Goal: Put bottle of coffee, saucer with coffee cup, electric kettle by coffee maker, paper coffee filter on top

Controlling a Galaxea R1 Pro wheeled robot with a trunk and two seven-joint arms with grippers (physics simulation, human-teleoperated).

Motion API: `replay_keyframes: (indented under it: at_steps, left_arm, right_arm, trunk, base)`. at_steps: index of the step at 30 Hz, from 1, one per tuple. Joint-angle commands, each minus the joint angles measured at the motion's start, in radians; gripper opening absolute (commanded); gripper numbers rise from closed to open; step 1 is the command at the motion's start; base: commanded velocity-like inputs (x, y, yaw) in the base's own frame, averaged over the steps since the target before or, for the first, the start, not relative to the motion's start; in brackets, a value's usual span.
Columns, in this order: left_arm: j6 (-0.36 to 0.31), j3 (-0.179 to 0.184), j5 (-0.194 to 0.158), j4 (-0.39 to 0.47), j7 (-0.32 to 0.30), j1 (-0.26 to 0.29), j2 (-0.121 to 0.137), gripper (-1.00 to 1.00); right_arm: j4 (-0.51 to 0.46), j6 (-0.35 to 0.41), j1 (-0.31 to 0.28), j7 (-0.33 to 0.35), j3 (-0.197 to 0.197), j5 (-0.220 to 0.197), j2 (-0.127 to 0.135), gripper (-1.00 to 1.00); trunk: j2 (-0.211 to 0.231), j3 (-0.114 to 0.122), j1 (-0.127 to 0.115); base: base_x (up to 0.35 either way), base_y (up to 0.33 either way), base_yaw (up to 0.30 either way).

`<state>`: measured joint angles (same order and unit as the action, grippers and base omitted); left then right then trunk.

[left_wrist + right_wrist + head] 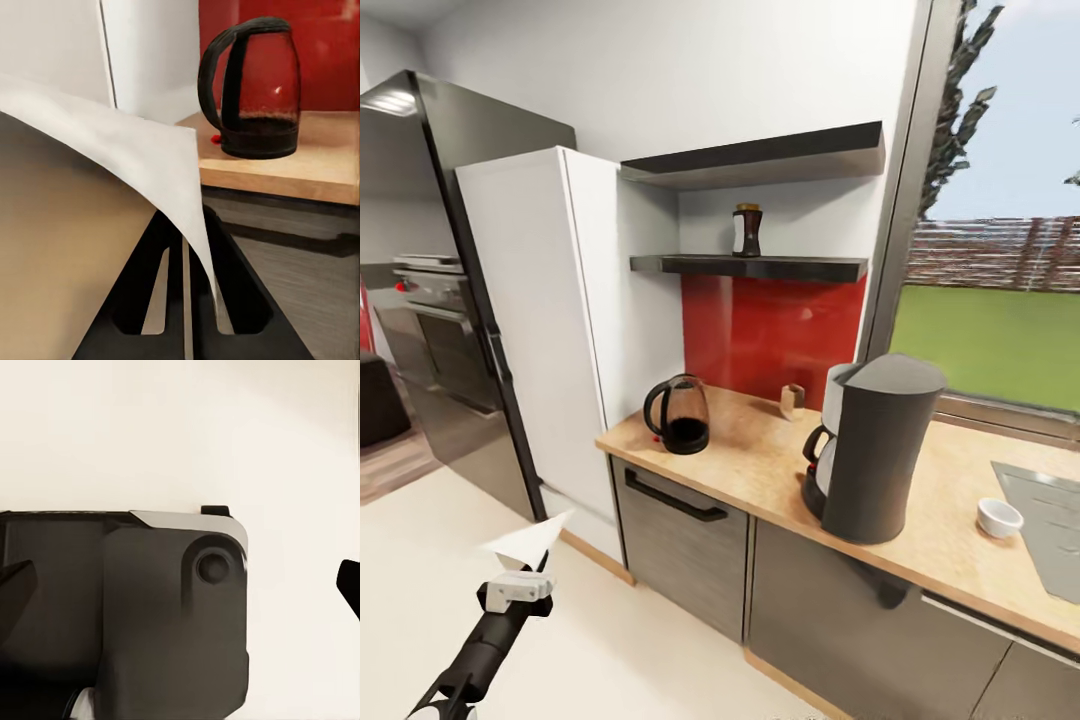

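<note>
left gripper (pixel 528 572) pinches the thin white paper coffee filter (pixel 530 541) — next, i judge, lift it onto the tall dark grey coffee maker (pixel 878 448); right gripper's state unclear.

My left arm (pixel 475 650) is a slim black tube with a paler grey-white block near its wrist. From the left wrist camera I see two black fingers (pixel 142 292), flat and wedge-shaped, each with a long slot cut through it. On the right wrist camera I see my own dark grey base (pixel 150 615): a boxy shell with rounded corners, a pale top edge and one round recessed boss
</note>
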<state>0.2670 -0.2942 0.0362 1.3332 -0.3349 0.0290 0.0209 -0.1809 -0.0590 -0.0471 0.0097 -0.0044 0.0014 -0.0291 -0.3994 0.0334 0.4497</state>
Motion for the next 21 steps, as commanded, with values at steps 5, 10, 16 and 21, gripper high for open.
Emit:
replay_keyframes:
  at_steps: [5,10,16,21]
  left_arm:
    - [0.005,-0.002,0.008,-0.001,-0.004,0.000,-0.001,-1.00]
    - [0.006,-0.002,0.010,-0.002,-0.004,0.000,0.000,-1.00]
    - [0.003,-0.003,0.010,-0.004,-0.004,0.000,0.004,-1.00]
    - [0.000,-0.004,0.010,-0.005,-0.004,0.000,0.005,-1.00]
  right_arm:
    - [0.001,-0.004,0.000,0.001,0.000,0.000,0.000,1.00]
    - [0.001,-0.004,-0.001,0.001,0.000,0.000,0.003,1.00]
    - [0.001,-0.004,-0.001,0.001,0.000,0.000,0.003,1.00]
    - [0.001,-0.004,-0.001,-0.001,0.000,0.001,0.002,1.00]
  trunk:
    - [-0.001,0.000,0.000]
    - [-0.001,0.000,0.000]
    - [-0.001,0.000,0.000]
    - [-0.001,0.000,0.000]
  base:
    - [0.000,0.000,-0.263]
    - [-0.009,0.028,-0.263]
    - [-0.064,0.231,-0.263]
    - [0.021,0.298,-0.227]
